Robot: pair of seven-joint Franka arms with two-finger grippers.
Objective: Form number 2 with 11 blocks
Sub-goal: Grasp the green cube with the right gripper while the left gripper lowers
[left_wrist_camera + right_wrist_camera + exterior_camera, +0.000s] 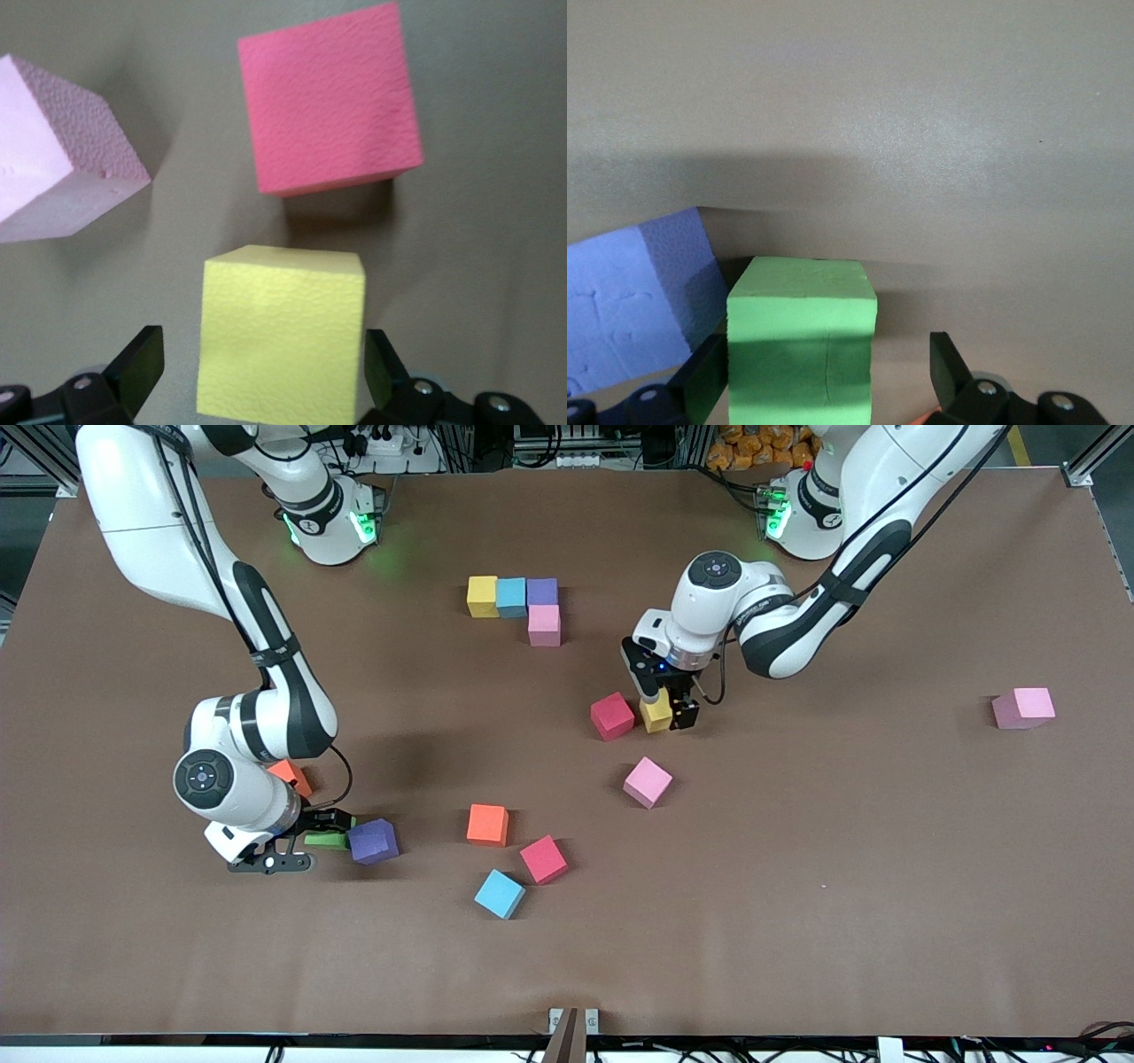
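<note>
Left hand (666, 713): fingers wide, straddling the yellow block (282, 332) on the worktop (797, 868); gaps show on both sides, nothing gripped yet.
Right hand (306, 849): fingers wide, low at the right arm's end of the worktop, set around the green block (802, 350); not clamped.
Beside the left hand: red block (328, 111) just beside the yellow one, a pink block (648, 782) nearer the front camera.
Beside the right hand: purple block (373, 841) close against the green one, an orange block (291, 777) tucked by the arm.
Number 2 so far: four blocks placed, a yellow (482, 596), light blue (511, 597), purple (542, 591) row with a pink one (544, 625) below its end; seven to go.
Step in hand: likely a double pick, each hand about to shut on its block.
Next move: closing squarely on opposite faces, lifting straight up, then carrying to the row under the pink block.
In the way: the purple neighbour may get nudged by a finger; the red neighbour leaves little room.
Spares: orange (487, 824), red (543, 859), light blue (500, 894) loose mid-worktop; another pink (1023, 708) well apart toward the left arm's end.
</note>
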